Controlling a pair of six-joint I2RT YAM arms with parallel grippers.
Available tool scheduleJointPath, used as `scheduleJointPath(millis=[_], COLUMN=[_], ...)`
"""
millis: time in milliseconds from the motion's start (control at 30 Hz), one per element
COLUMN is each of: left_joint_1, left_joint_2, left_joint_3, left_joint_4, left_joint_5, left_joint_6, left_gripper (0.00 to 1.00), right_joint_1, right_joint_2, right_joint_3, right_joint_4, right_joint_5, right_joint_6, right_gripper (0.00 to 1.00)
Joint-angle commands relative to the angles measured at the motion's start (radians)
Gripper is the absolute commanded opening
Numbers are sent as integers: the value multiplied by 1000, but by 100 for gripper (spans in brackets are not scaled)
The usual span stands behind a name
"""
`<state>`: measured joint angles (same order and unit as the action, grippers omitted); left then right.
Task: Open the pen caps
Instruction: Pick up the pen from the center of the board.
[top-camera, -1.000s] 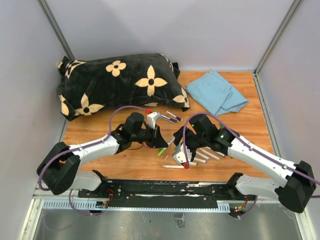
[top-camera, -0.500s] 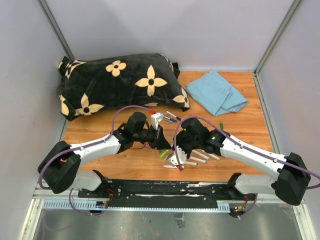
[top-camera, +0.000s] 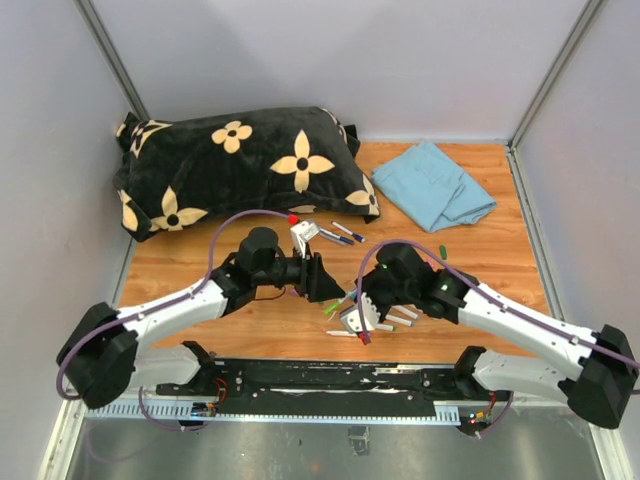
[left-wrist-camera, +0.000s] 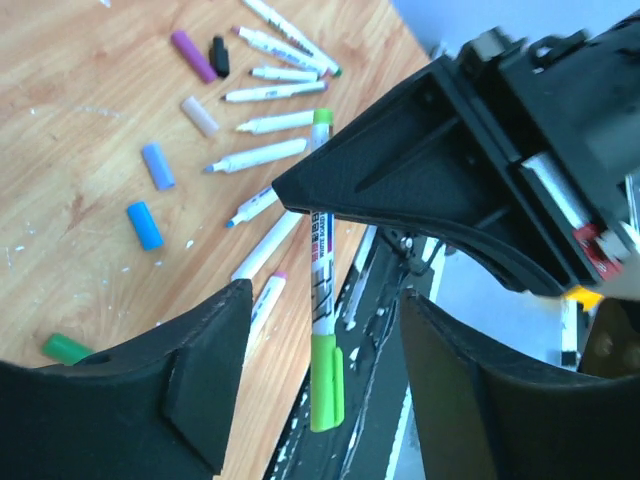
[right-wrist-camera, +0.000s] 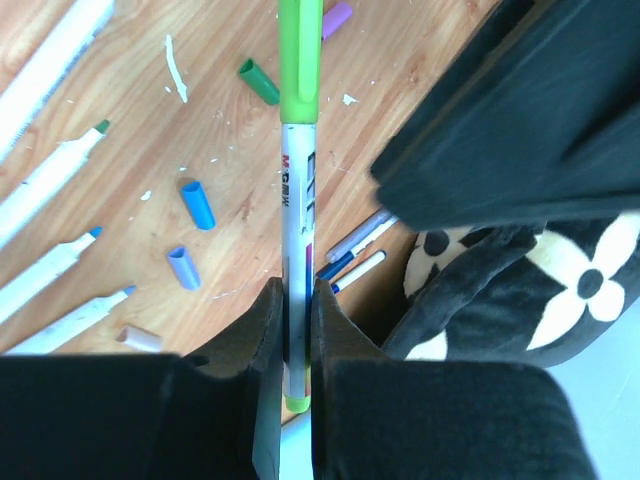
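Now our right end effector (right-wrist-camera: 297, 300) clamps a white-barrelled marker (right-wrist-camera: 296, 200); left end effector (left-wrist-camera: 325, 300) agape around its lime plastic cap (left-wrist-camera: 327, 385), coloured caps (left-wrist-camera: 145, 225) strewn below.

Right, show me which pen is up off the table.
The lime-green capped pen: it alone is clamped in the jaws of the right gripper and held above the table; the other pens lie flat on the wood.

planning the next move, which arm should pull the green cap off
Left. The right pincer is shut on the pen barrel, holding it. The left pincer is open with the green cap between its fingers, but it has just let go of the pen and likely backs away open first.
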<state>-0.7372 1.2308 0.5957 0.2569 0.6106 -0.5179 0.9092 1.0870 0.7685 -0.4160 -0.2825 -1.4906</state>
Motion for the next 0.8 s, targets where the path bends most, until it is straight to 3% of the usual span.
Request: scheduleJointPath(millis=[0, 167, 333, 467, 667, 767], left_joint_1=[-5, -5, -5, -5, -18, -50], left_joint_2=[-144, -350, -568, -667, -669, -643], left_joint_3=[-56, -174, -392, -461, -492, -505], left_joint_4=[113, 235, 536, 655, 741, 823], left_joint_5=[-73, -218, -316, -311, -374, -431], left_joint_6=[-32, -67, -160, -197, -237, -245], left_gripper=[67, 76, 99, 99, 99, 98], right_joint_1=[-41, -123, -196, -290, -459, -516], right_joint_2=[-113, -182, -149, -58, 54, 69], right_joint_3=[-41, 11, 118, 237, 358, 330], right_joint_4=[-30, -186, -304, -361, -499, -487], right_joint_5=[-75, -191, -315, -366, -798, -912], right_joint_6=[192, 376, 540, 726, 846, 878], right_gripper=[1, 1, 1, 1, 1, 1])
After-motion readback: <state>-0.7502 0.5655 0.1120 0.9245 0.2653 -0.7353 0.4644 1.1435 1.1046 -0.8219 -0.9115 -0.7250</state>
